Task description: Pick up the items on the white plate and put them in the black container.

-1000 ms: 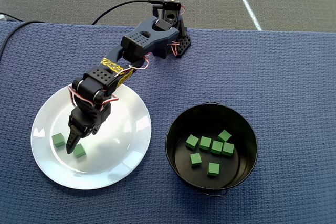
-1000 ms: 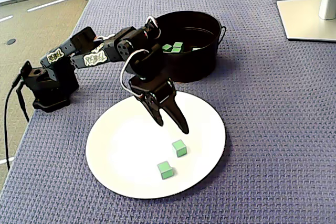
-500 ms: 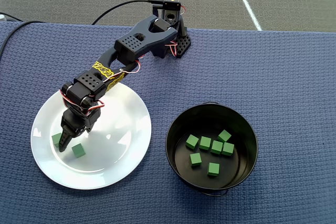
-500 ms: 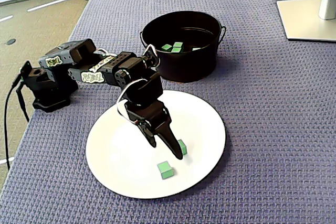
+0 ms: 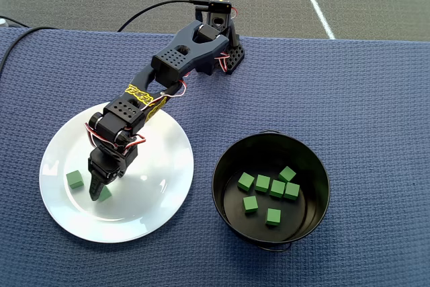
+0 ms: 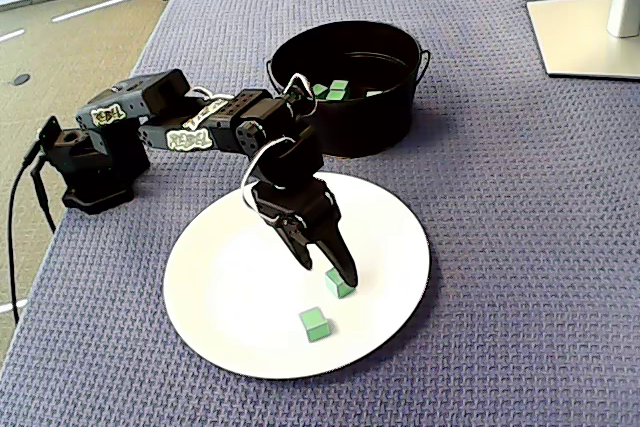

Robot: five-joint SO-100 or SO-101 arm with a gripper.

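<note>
The white plate (image 5: 151, 159) (image 6: 225, 277) holds two small green cubes. One cube (image 5: 74, 179) (image 6: 315, 324) lies free near the plate's edge. The other cube (image 5: 106, 195) (image 6: 336, 288) sits right at my gripper's (image 5: 99, 191) (image 6: 330, 275) fingertips, partly covered by them. The fingers stand a little apart, low over the plate, and seem to straddle this cube. The black container (image 5: 316, 159) (image 6: 350, 127) stands beside the plate, with several green cubes (image 5: 269, 185) (image 6: 330, 89) on its bottom.
The arm's base (image 5: 220, 42) (image 6: 90, 162) is fixed at the cloth-covered table's edge, and its cable (image 5: 144, 15) trails off to the floor. A monitor foot (image 6: 590, 32) stands at the far corner in the fixed view.
The gripper swung out toward the cube near the plate's edge, then came back and lowered onto the other cube. Both cubes stayed in place.
</note>
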